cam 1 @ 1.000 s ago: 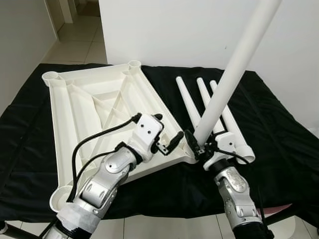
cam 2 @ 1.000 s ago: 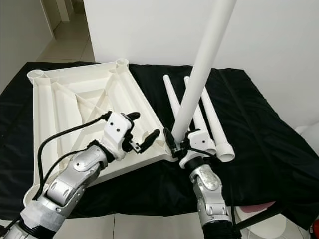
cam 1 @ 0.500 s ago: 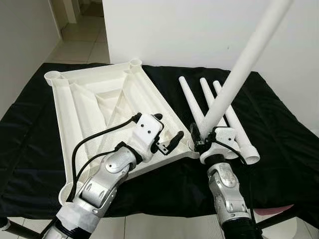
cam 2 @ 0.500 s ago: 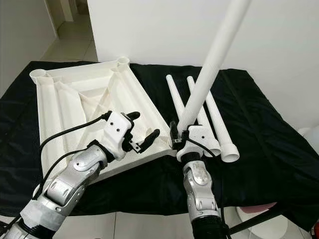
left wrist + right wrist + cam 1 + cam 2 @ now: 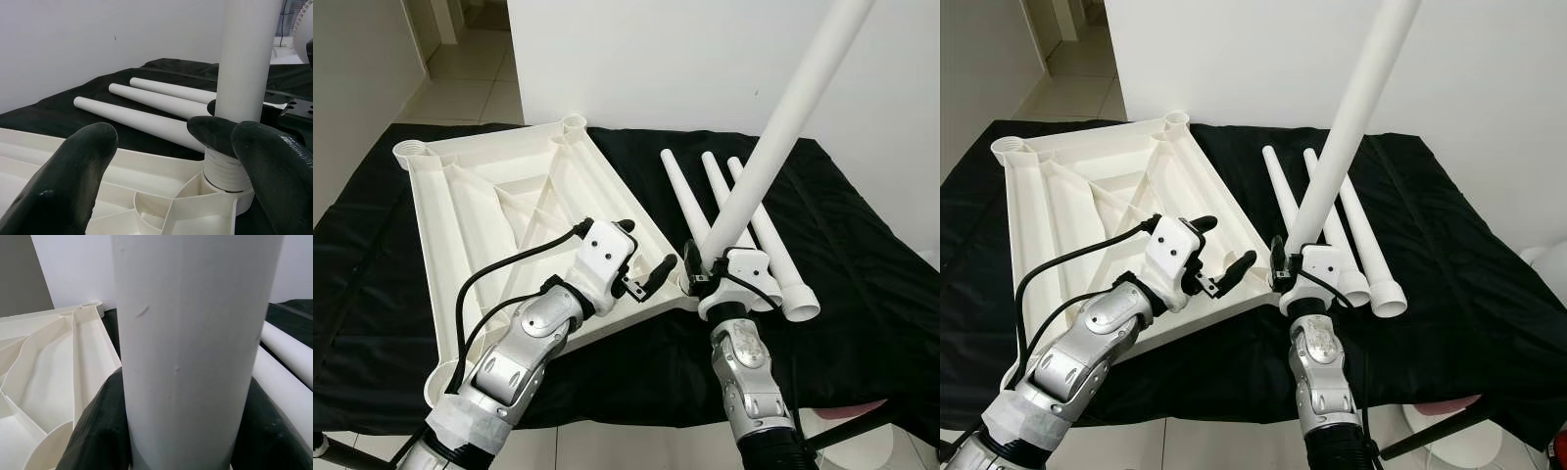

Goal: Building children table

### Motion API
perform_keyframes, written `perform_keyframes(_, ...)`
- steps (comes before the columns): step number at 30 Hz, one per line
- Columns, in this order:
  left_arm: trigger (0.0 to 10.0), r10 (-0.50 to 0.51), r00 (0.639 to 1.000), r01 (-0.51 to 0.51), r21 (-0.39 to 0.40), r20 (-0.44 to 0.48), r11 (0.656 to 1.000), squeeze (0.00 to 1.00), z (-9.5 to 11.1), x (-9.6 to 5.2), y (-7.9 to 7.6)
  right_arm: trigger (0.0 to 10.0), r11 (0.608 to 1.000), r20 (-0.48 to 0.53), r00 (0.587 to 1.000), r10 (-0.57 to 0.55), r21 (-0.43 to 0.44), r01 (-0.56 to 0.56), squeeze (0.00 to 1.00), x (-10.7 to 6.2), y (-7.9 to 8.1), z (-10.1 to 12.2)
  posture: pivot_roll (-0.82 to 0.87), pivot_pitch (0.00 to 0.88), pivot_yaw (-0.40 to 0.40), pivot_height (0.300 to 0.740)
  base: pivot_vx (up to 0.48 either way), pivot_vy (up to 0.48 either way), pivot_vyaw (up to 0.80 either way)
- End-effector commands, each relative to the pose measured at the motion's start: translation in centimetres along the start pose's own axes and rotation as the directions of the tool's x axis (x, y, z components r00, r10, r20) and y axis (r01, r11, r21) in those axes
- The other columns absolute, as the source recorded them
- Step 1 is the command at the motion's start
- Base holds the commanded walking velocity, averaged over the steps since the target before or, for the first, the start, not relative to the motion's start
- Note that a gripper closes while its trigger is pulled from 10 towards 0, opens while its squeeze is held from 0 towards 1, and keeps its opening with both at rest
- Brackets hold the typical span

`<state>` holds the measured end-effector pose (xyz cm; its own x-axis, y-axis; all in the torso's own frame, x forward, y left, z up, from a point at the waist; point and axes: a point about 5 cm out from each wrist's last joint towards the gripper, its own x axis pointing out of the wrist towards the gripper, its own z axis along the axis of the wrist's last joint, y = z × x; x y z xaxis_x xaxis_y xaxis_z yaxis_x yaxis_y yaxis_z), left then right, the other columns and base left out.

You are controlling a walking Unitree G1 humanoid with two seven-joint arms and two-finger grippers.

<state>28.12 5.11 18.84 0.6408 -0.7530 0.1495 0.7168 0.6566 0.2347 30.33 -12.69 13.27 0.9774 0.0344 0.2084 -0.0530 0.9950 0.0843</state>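
Note:
The white plastic tabletop (image 5: 499, 206) lies upside down on a black cloth, its ribs and corner sockets facing up. My right gripper (image 5: 705, 279) is shut on a long white leg (image 5: 773, 157) that leans up and to the right. The leg's threaded end (image 5: 225, 171) sits at the near right corner socket. In the right wrist view the held leg (image 5: 195, 342) stands between the dark fingers (image 5: 100, 431). My left gripper (image 5: 646, 247) hangs open just above the tabletop beside that corner, nothing between its fingers (image 5: 73, 176).
Three more white legs (image 5: 690, 201) lie side by side on the black cloth (image 5: 862, 255) right of the tabletop. A white wall (image 5: 685, 59) rises behind the table. Tiled floor (image 5: 470, 88) opens at the far left. The table's front edge is close to me.
My right forearm has swung left under the held leg, and the leg leans slightly differently. The leg's lower end stays at the corner socket. The left gripper has barely moved.

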Motion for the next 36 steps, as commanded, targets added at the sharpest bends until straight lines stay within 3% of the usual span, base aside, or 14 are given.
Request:
perform_keyframes(1, 10.0, -0.108, 0.994, 0.108, 0.010, 0.007, 0.994, 0.00, 0.1, 0.1, -0.8, 10.0, 0.999, -0.090, 0.995, -0.029, -0.034, 0.026, 0.00, -0.6, -0.6, -1.4, 0.03, 0.080, -0.029, 0.740, 0.000, 0.000, 0.00)
perform_keyframes(5, 10.0, -0.108, 0.994, 0.108, 0.010, 0.007, 0.994, 0.00, 0.1, 0.1, -0.8, 10.0, 0.999, -0.027, 0.999, -0.016, -0.038, 0.015, 0.00, -0.1, -0.3, 0.3, 0.03, 0.079, -0.028, 0.740, 0.000, 0.000, 0.00)
perform_keyframes(7, 10.0, -0.110, 0.994, 0.110, 0.009, 0.007, 0.994, 0.00, 0.1, 0.1, -0.8, 10.0, 0.999, 0.059, 0.998, 0.014, -0.042, -0.012, 0.00, 0.5, 0.1, 2.8, 0.03, 0.079, -0.028, 0.740, 0.000, 0.000, 0.00)
perform_keyframes(9, 10.0, -0.110, 0.994, 0.110, 0.009, 0.007, 0.994, 0.00, 0.1, 0.1, -0.9, 10.0, 0.999, 0.085, 0.996, 0.023, -0.042, -0.019, 0.00, 0.7, 0.2, 3.6, 0.03, 0.079, -0.028, 0.740, 0.000, 0.000, 0.00)
perform_keyframes(20, 10.0, -0.121, 0.993, 0.121, -0.006, 0.017, 0.993, 0.00, 0.1, 0.4, -1.1, 10.0, 0.997, 0.159, 0.985, 0.064, -0.056, -0.056, 0.00, 1.1, 0.5, 5.7, 0.03, 0.063, -0.035, 0.740, 0.000, 0.000, 0.00)
perform_keyframes(21, 10.0, -0.123, 0.992, 0.124, -0.038, 0.026, 0.992, 1.00, 0.2, 0.5, -1.1, 10.0, 0.997, 0.150, 0.987, 0.063, -0.063, -0.054, 0.00, 1.1, 0.2, 5.5, 0.02, 0.060, -0.034, 0.740, 0.000, 0.000, 0.00)
perform_keyframes(24, 10.0, -0.131, 0.990, 0.134, -0.084, 0.046, 0.987, 1.00, 0.5, 0.5, -1.0, 10.0, 0.996, 0.137, 0.988, 0.065, -0.074, -0.055, 0.00, 1.2, -0.3, 5.3, 0.02, 0.060, -0.034, 0.740, 0.000, 0.000, 0.00)
perform_keyframes(28, 10.0, -0.137, 0.984, 0.157, -0.183, 0.116, 0.970, 1.00, 2.0, 0.6, -0.7, 10.0, 0.985, 0.100, 0.991, 0.087, -0.155, -0.071, 0.00, 1.7, -2.0, 5.0, 0.02, 0.056, -0.033, 0.740, 0.000, 0.000, 0.00)
perform_keyframes(34, 10.0, -0.168, 0.972, 0.207, -0.257, 0.165, 0.944, 0.98, 3.7, 1.1, -0.4, 10.0, 0.969, 0.041, 0.989, 0.146, -0.209, -0.134, 0.00, 2.2, -2.8, 4.5, 0.03, 0.052, -0.032, 0.740, 0.000, 0.000, 0.00)
perform_keyframes(35, 10.0, -0.183, 0.966, 0.230, -0.289, 0.181, 0.929, 0.00, 4.2, 1.3, -0.4, 10.0, 0.960, 0.021, 0.983, 0.181, -0.221, -0.172, 0.00, 2.3, -2.6, 4.3, 0.03, 0.049, -0.032, 0.740, 0.000, 0.000, 0.00)
perform_keyframes(36, 10.0, -0.199, 0.961, 0.251, -0.307, 0.190, 0.918, 0.00, 4.5, 1.5, -0.4, 10.0, 0.951, 0.006, 0.977, 0.215, -0.230, -0.208, 0.00, 2.4, -2.3, 4.1, 0.03, 0.050, -0.031, 0.740, 0.000, 0.000, 0.00)
